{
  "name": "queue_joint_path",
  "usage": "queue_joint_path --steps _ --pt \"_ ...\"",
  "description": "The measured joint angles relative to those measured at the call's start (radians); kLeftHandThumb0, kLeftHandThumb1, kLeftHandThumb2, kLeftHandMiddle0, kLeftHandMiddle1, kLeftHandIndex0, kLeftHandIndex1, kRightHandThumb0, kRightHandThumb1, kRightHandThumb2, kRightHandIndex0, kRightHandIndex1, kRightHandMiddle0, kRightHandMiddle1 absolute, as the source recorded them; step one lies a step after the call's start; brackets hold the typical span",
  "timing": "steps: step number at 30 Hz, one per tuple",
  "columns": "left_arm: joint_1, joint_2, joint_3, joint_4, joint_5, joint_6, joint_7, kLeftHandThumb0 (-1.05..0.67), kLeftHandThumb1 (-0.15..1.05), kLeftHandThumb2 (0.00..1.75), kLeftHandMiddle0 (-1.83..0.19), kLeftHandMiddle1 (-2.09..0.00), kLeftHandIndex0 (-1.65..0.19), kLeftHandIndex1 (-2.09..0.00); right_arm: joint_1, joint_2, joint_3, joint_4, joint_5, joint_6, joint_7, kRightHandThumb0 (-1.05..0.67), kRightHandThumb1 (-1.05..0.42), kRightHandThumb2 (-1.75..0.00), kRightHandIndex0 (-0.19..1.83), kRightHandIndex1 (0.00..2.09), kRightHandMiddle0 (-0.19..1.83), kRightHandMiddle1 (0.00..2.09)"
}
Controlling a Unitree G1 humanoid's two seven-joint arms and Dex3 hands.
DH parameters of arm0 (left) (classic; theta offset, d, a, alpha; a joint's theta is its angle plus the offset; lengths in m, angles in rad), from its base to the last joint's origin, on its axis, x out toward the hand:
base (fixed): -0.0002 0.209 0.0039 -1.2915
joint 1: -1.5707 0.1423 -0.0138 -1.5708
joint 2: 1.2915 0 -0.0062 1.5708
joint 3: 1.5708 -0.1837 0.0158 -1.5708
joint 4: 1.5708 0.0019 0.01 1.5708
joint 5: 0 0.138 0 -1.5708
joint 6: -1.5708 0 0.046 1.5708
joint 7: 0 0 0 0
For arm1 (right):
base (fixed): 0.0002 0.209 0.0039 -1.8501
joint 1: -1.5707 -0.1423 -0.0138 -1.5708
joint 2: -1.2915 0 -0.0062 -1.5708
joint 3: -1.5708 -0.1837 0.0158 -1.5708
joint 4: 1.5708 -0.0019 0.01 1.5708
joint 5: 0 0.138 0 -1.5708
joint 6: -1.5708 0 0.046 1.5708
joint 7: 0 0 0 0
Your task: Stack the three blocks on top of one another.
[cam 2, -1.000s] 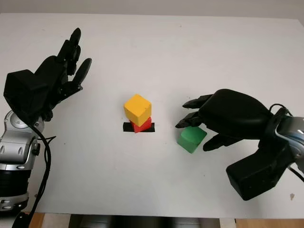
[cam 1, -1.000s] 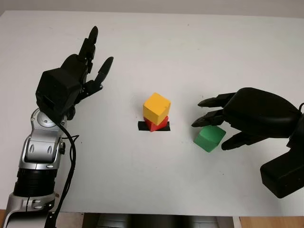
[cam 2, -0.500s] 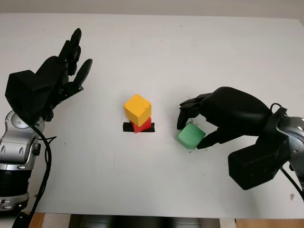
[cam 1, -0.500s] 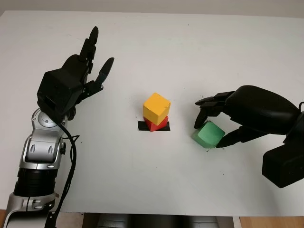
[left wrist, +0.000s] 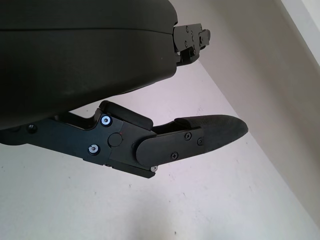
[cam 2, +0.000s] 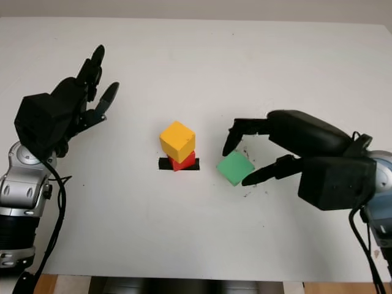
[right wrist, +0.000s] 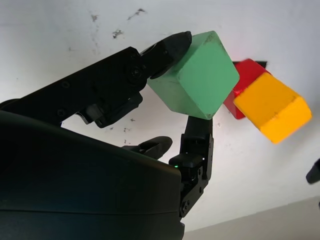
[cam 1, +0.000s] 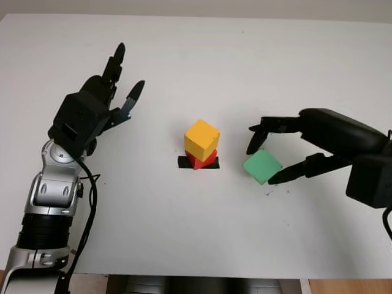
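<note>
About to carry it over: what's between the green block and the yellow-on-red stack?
Bare white table, in both eye views. The right hand grips the green block beside the yellow block on the red block.

A yellow wooden cube (cam 1: 202,139) is seen stacked on a smaller red wooden block (cam 1: 197,161) at the middle of the white table, the pair standing on a short strip of black tape. The yellow cube is turned slightly askew on the red one, with one corner pointing forward. To their right, well apart from the stack, a green wooden cube (cam 1: 263,166) is held tilted, pinched at opposite sides between the fingertips of the right hand (cam 1: 272,153).
</note>
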Motion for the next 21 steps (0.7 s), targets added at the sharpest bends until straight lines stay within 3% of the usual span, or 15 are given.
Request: queue_joint_path --steps 12,21 --pt "0.0 0.0 0.0 0.0 0.0 -0.005 0.01 -0.68 1.05 0.62 0.19 -0.04 0.18 -0.05 -0.097 0.083 -0.11 -0.046 0.182 0.335 -0.046 -0.4 -0.9 -0.05 0.35 0.02 0.41 1.5" --pt "0.0 0.0 0.001 0.003 -0.002 -0.024 0.01 -0.67 1.05 0.63 0.18 -0.04 0.19 -0.04 -0.229 0.201 -0.183 -0.081 0.383 0.635 -0.164 -0.39 -0.97 -0.07 0.21 0.0 0.27 1.79"
